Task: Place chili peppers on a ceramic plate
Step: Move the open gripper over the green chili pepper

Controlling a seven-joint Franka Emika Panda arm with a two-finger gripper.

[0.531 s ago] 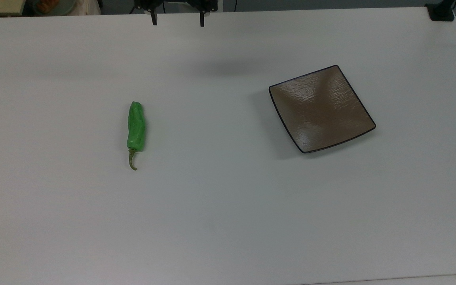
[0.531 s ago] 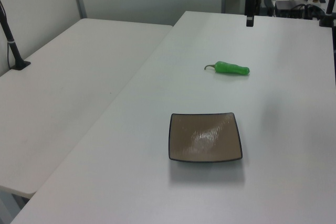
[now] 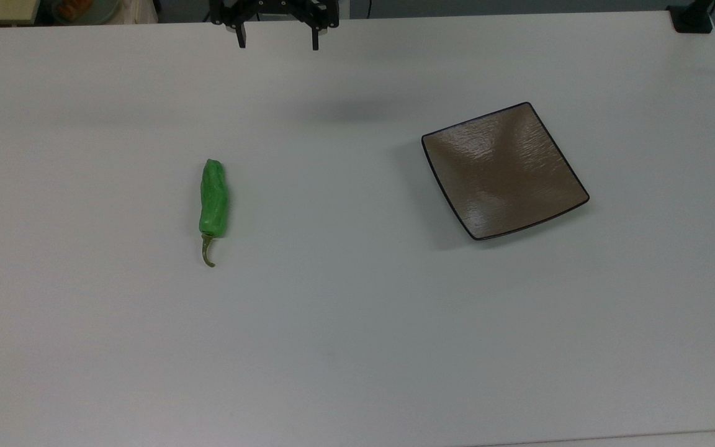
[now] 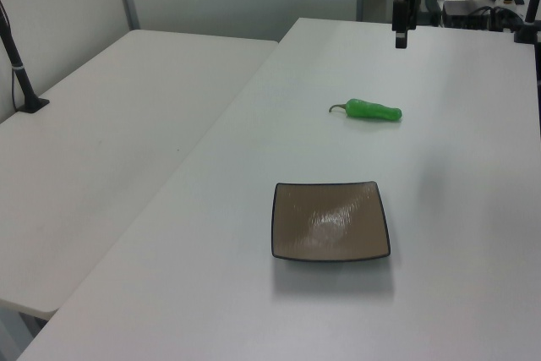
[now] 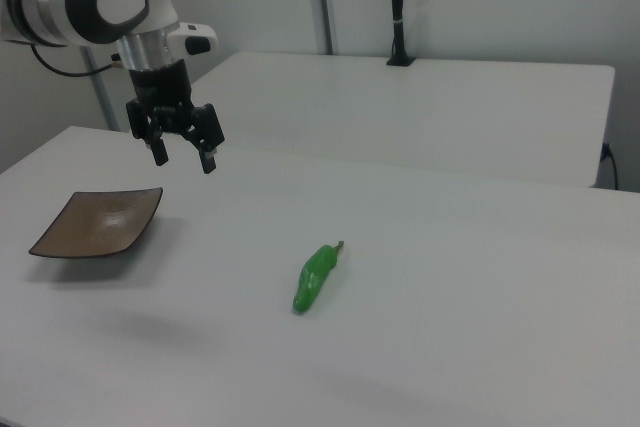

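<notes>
1. Counting the things on the white table [image 3: 357,347]: one chili pepper [image 3: 213,200], one ceramic plate [image 3: 504,171], one gripper [image 5: 182,149].
2. The chili pepper was bright green, glossy and slightly wrinkled, with a thin curved olive stem pointing toward the top view's bottom.
3. It lay flat on the bare table, well apart from the plate, toward the top view's left.
4. The plate was square, brown and glossy with a thin black rim, holding nothing.
5. The gripper hung above the table with its fingers spread wide, holding nothing.
</notes>
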